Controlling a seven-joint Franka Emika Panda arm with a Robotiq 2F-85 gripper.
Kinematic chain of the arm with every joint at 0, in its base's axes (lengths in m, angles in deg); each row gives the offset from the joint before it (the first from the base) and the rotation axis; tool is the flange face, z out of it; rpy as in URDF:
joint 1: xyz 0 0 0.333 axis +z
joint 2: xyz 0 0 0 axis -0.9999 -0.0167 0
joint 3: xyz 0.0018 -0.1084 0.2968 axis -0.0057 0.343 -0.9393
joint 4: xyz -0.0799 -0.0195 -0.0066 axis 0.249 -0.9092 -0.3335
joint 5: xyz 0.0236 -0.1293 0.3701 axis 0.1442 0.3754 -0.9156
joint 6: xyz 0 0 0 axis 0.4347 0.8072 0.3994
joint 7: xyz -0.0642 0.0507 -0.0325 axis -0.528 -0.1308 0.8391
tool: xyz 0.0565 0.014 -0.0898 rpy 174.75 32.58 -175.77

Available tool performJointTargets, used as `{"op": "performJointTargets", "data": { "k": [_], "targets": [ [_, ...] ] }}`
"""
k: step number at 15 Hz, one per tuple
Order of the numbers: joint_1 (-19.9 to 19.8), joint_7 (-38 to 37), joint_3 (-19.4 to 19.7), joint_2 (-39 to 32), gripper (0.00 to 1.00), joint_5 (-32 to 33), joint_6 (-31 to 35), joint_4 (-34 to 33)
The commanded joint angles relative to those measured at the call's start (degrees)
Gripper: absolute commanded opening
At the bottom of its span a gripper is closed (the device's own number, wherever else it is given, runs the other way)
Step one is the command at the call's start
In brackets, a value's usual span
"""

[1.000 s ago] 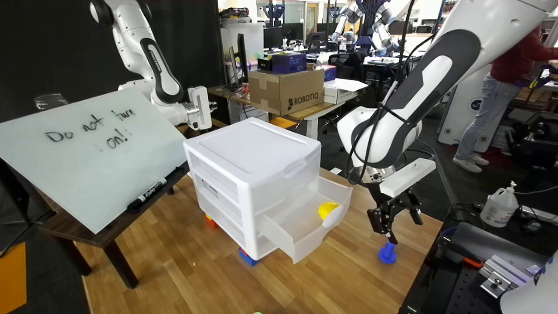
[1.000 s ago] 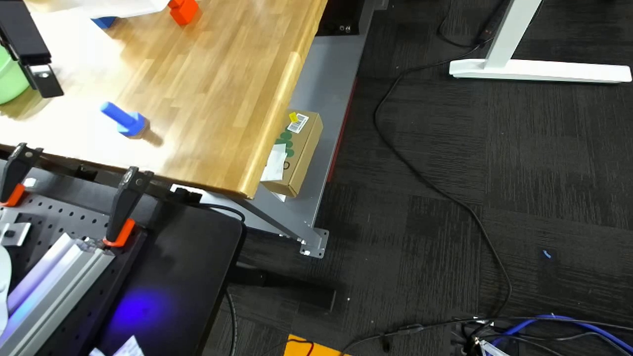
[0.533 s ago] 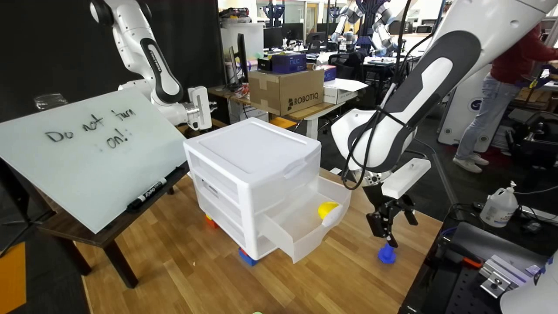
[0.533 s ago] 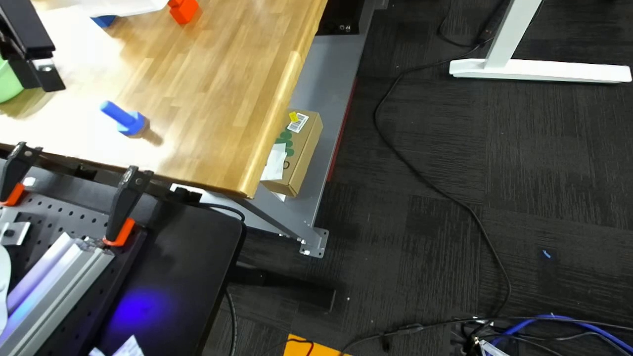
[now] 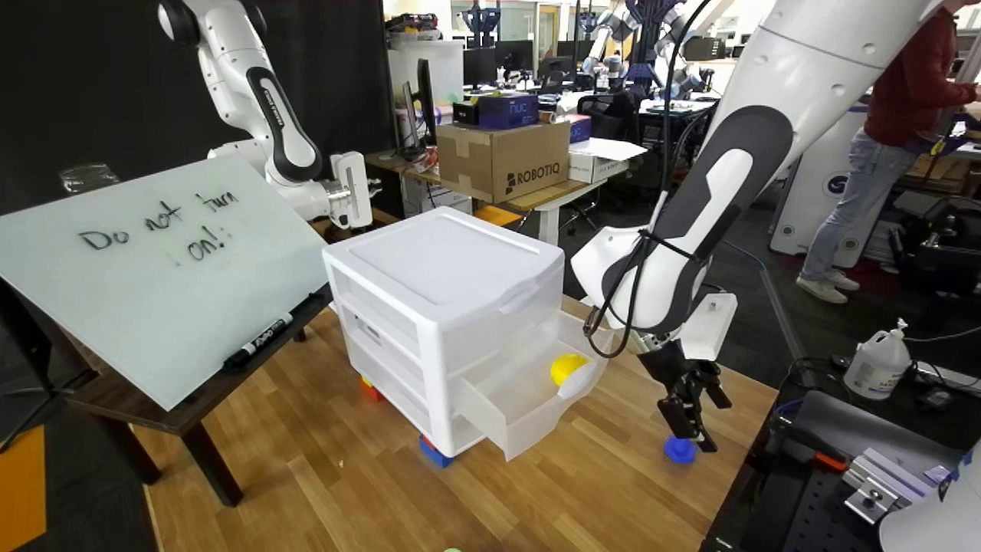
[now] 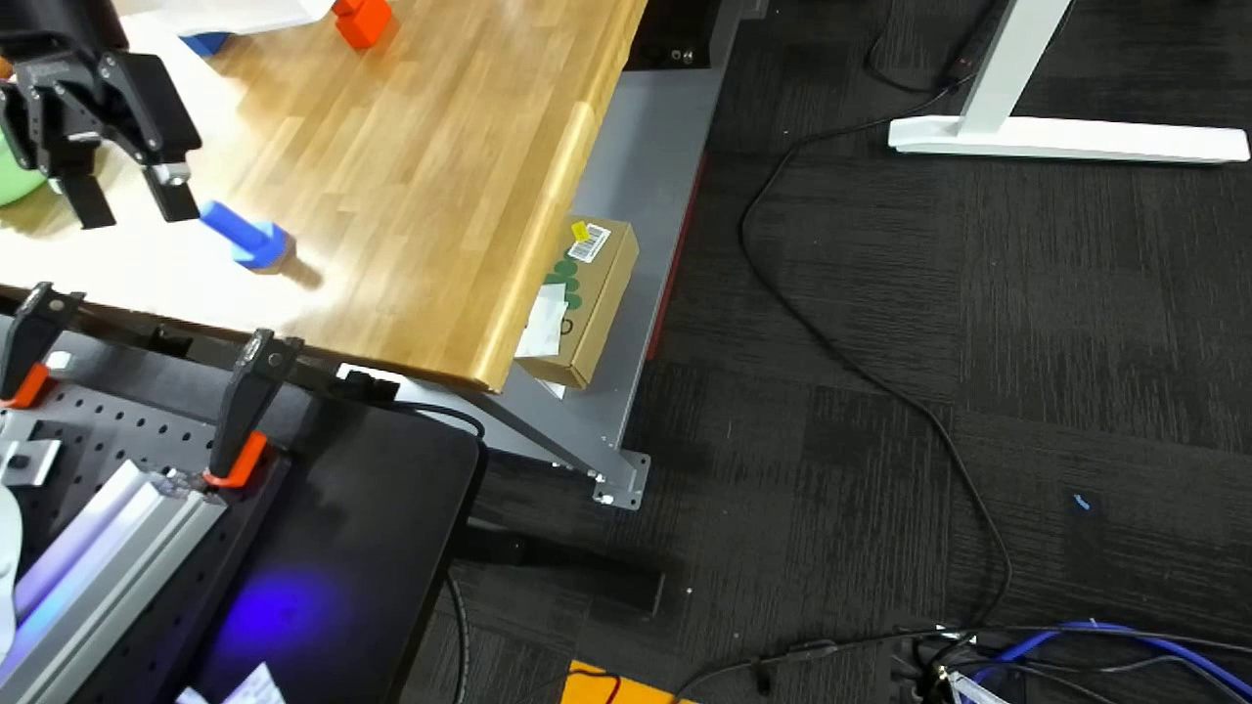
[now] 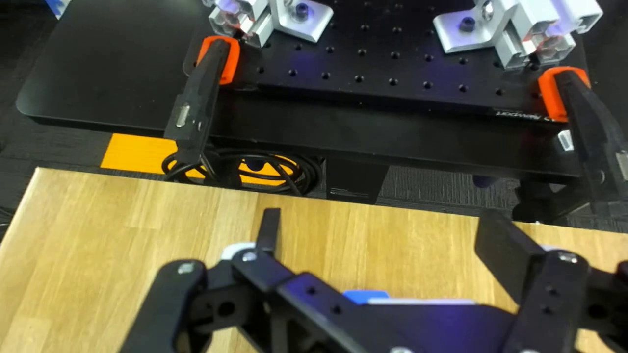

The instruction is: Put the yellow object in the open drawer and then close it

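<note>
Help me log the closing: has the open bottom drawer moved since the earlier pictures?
Yes: in an exterior view, the bottom drawer has slid slightly inward, toward the unmoved white plastic drawer housing.

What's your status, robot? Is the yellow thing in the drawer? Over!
Fingers apart, gripping nothing. Yellow rounded object inside the lowest drawer, drawer open. Blue peg outside the drawer, likely not in the way.

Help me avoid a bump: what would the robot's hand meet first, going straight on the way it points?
Probably the wooden tabletop, near its edge by the black bench. Depth is unclear, so the hand, tilted that way, might clear that edge.
</note>
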Motion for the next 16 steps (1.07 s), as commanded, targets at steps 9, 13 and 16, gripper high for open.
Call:
{"op": "performJointTargets", "data": {
  "k": [9,13,16],
  "targets": [
    [0.09,6.06,-0.54,-5.96,1.0,4.32,-6.97,-7.65],
    [-0.3,5.32,-0.44,-3.9,1.0,3.49,-5.09,-5.78],
    [-0.32,5.32,-0.43,-3.88,1.0,3.49,-5.08,-5.78]
  ]
}}
